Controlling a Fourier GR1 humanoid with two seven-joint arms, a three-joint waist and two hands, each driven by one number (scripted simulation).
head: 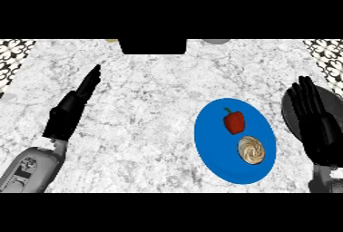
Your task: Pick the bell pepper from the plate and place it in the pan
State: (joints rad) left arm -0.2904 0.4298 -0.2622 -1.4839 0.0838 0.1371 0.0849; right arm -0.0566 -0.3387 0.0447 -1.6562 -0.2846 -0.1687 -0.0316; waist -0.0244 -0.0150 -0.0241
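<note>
- I'm looking straight down at the marbled grey-white bench (147, 136); both my forearms are coming in from the bottom edge
- my left hand (70, 111) is sitting at the left side of the view, black fingers (90, 84) straight and pointing up and away; it's holding nothing and is well apart from everything else
- my right hand (315, 122) is showing at the right edge, fingers straight and spread a bit, also holding nothing; it's lying over the dark pan (289, 113), so I'm only seeing a curved sliver of that pan past the hand's left side and a bit more at the far right edge
- the blue plate (218, 149) is resting on the bench just left of the pan; looks taller than wide from up here, but it's a round plate
- the red bell pepper (234, 122) is lying on the upper part of that plate, green stem pointing up-left; not touched by either hand
- a tan swirly pastry-looking thing (252, 150) is sitting on the same plate just below-right of the pepper; can't tell if the two are touching
- a black block (153, 46) is poking in at the top middle of the bench; patterned black-and-white tile (15, 56) is showing at both top corners
</note>
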